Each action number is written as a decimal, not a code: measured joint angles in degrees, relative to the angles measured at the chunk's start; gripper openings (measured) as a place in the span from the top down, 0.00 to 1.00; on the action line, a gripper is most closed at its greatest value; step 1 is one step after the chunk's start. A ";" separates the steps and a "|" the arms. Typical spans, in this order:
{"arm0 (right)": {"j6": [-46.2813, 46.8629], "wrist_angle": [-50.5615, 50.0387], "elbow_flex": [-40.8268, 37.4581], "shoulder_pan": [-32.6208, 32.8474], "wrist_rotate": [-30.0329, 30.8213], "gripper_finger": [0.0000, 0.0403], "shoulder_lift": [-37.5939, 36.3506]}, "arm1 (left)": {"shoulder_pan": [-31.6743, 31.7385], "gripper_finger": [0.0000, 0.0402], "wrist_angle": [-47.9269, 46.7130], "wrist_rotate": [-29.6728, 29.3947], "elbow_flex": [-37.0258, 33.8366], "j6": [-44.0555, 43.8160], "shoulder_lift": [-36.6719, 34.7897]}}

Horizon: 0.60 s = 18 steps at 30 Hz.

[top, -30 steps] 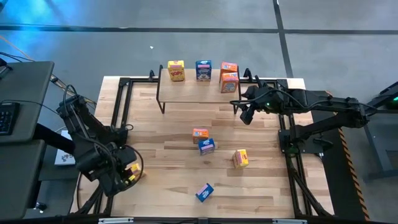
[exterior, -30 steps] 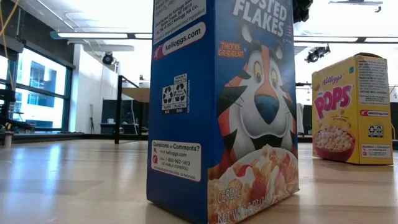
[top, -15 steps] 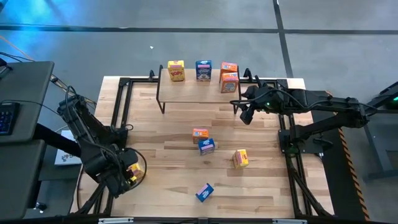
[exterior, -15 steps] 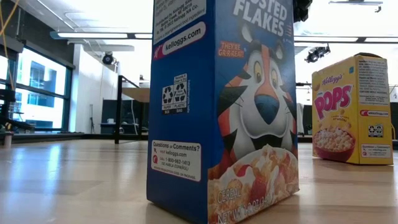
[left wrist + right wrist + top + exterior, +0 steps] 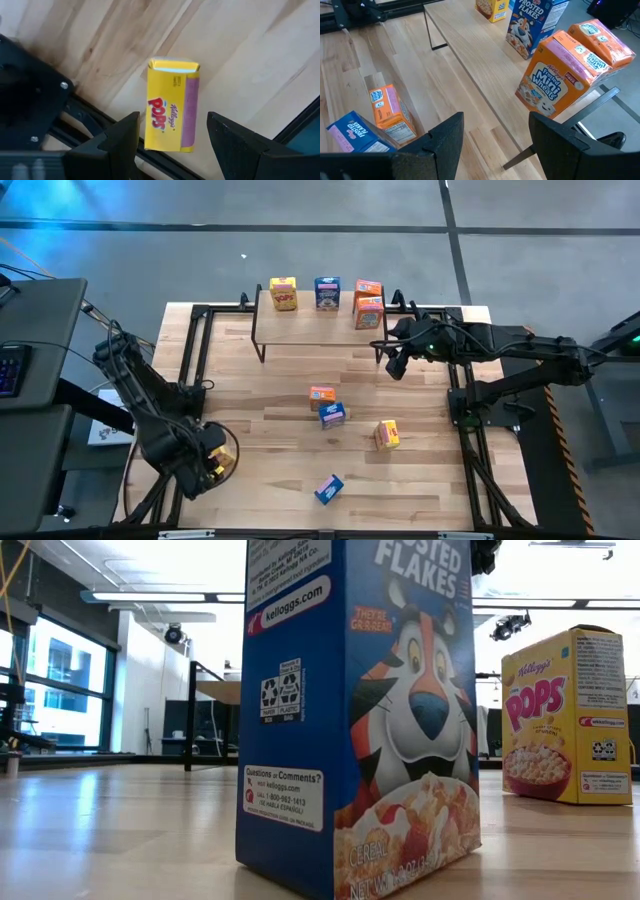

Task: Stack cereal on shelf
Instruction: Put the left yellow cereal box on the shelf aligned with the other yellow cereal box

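Shelf [image 5: 318,325] at far centre carries four boxes: yellow [image 5: 283,293], blue [image 5: 327,292], two orange [image 5: 368,306]; five remain on the table [image 5: 270,430]. Left gripper [image 5: 172,137] hovers with jaws parted, empty, over a flat yellow box [image 5: 172,111] at near left; right gripper [image 5: 495,132], parted and empty, waits by the shelf's right end.

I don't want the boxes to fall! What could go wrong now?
The left gripper hangs open over a yellow Pops box lying right by the table's black edge rail; a bad grab might knock it against that. On the shelf, two orange Mini-Wheats boxes are crowded together and could tip.
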 joint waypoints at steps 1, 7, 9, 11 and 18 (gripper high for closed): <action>-0.01 0.00 0.00 -0.02 0.02 0.46 0.01 | -0.01 0.44 0.95 0.31 -0.64 -0.01 0.00; -0.01 0.00 0.00 -0.01 0.02 0.46 0.01 | 0.02 0.44 2.35 1.37 -3.67 -0.85 0.00; -0.01 0.00 0.00 -0.02 0.02 0.46 0.01 | 0.02 0.44 2.52 1.39 -4.05 -0.94 0.00; -0.03 0.00 0.00 -0.02 0.02 0.46 0.01 | 0.02 0.44 3.77 1.37 -4.64 -0.99 0.00; -0.86 0.16 0.00 -0.02 0.02 0.46 0.01 | 0.02 0.44 11.03 1.50 -8.07 -0.97 0.02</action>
